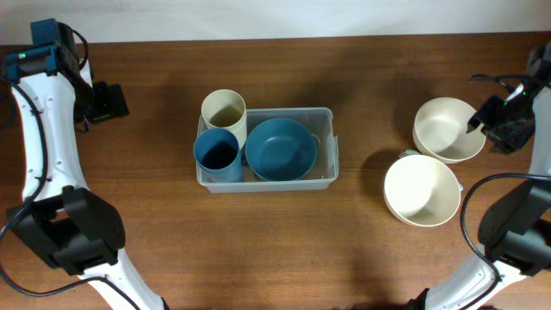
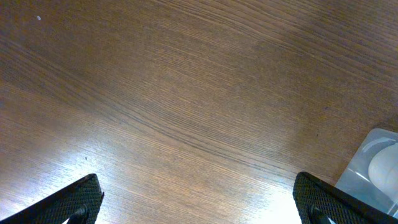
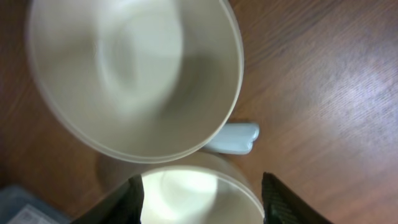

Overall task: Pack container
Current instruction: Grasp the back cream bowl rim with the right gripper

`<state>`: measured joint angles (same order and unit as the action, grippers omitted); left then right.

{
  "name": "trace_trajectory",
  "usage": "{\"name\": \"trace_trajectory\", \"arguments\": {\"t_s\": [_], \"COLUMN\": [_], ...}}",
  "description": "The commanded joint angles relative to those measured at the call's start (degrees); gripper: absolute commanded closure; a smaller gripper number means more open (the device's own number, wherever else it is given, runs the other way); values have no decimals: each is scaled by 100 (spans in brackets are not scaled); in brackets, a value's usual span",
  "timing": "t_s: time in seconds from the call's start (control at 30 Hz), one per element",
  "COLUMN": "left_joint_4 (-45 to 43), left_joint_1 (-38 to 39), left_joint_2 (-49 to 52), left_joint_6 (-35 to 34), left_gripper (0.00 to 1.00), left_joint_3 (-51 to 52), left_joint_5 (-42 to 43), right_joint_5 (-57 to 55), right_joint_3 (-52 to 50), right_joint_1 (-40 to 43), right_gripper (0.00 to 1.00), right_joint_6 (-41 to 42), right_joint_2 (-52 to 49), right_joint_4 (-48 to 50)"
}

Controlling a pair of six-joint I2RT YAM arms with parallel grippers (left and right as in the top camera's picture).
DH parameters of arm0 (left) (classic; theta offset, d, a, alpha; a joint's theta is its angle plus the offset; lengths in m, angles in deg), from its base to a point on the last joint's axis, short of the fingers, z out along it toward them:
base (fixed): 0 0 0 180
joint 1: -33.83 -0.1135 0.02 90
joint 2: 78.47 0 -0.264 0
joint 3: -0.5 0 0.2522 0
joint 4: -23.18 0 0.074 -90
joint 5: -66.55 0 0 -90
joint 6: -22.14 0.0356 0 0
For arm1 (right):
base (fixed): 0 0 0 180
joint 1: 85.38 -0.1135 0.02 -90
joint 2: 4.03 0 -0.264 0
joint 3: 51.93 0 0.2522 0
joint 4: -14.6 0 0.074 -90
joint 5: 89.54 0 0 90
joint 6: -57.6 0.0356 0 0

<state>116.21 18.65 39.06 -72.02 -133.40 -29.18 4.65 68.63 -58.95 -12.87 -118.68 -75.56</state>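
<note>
The clear rectangular plastic container [image 1: 325,172] sits at the centre of the brown wooden table [image 1: 362,250]. It holds a round blue bowl [image 1: 281,148] and a blue cup [image 1: 217,155]. A cream cup [image 1: 224,110] stands at its far-left corner; whether this cup is inside the rim cannot be told.

Two round cream bowls are not yet packed. They lie well apart from the container on the right, the far cream bowl [image 1: 448,129] just beside the near cream bowl [image 1: 422,189].

The right gripper [image 1: 479,120] is at the right rim of the far cream bowl. In the right wrist view its fingers [image 3: 135,199] stand apart, with a bowl rim between them. No pinch is visible, and contact cannot be confirmed.

The left gripper [image 1: 110,102] is spread wide over bare table, left of the container, and holds nothing.

Step in hand, as judged: acquiring a cream bowl. The next move calls for closing on the bowl wall, lifting clear of the neighbouring bowl, and nesting it in the blue bowl.
</note>
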Motion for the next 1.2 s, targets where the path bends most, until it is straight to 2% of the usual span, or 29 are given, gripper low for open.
{"name": "trace_trajectory", "arguments": {"t_s": [0.0,0.47,0.57,0.63,0.9,0.93,1.0,1.03,1.17], "left_joint_4": [0,0,0,0,0,0,0,0,0], "left_joint_1": [-11,-11,-11,-11,-11,-11,-11,-11,-11], "left_joint_2": [-11,-11,-11,-11,-11,-11,-11,-11,-11], "left_joint_6": [-57,-57,-57,-57,-57,-57,-57,-57,-57], "left_gripper": [0,0,0,0,0,0,0,0,0], "left_joint_3": [-92,-92,-92,-92,-92,-92,-92,-92,-92], "left_joint_5": [57,57,59,57,57,57,57,57,59], "right_joint_5": [-70,-205,-210,-205,-190,-190,-186,-186,-186], "right_joint_3": [-507,-2026,-2321,-2404,-2721,-2732,-2736,-2736,-2736], "right_joint_1": [142,170,170,170,170,170,170,170,170], "right_gripper": [44,44,56,60,63,68,89,94,96], "right_joint_6": [160,483,498,501,516,551,612,651,651], "right_joint_2": [4,-26,-26,-26,-28,-28,-28,-28,-28], "right_joint_4": [369,2308,2638,2754,3141,3145,3145,3145,3141]}}
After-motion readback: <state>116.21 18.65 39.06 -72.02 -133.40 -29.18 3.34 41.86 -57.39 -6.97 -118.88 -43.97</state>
